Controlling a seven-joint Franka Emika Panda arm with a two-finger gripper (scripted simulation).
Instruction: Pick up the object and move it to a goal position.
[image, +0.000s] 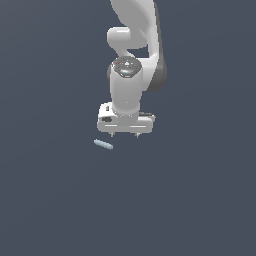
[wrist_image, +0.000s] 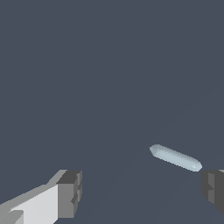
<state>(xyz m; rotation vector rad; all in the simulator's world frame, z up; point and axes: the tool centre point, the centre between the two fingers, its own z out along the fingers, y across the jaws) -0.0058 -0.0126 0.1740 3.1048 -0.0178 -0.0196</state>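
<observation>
Our gripper (image: 125, 135) hangs wide open and empty, with the object (image: 103, 144) lying off-centre near one finger (wrist_image: 70, 194). We should centre over it, straddle its thin width, then descend.

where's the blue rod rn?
The pale blue rod lies on the dark floor, just below the open gripper and toward the exterior view's left of it. In the wrist view it lies apart from both fingers, nearer one than the other.

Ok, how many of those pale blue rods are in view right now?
1. The pale blue rod lies on the dark floor, toward the exterior view's left of the open gripper, not held. The wrist view shows the same rod. No others visible.
</observation>
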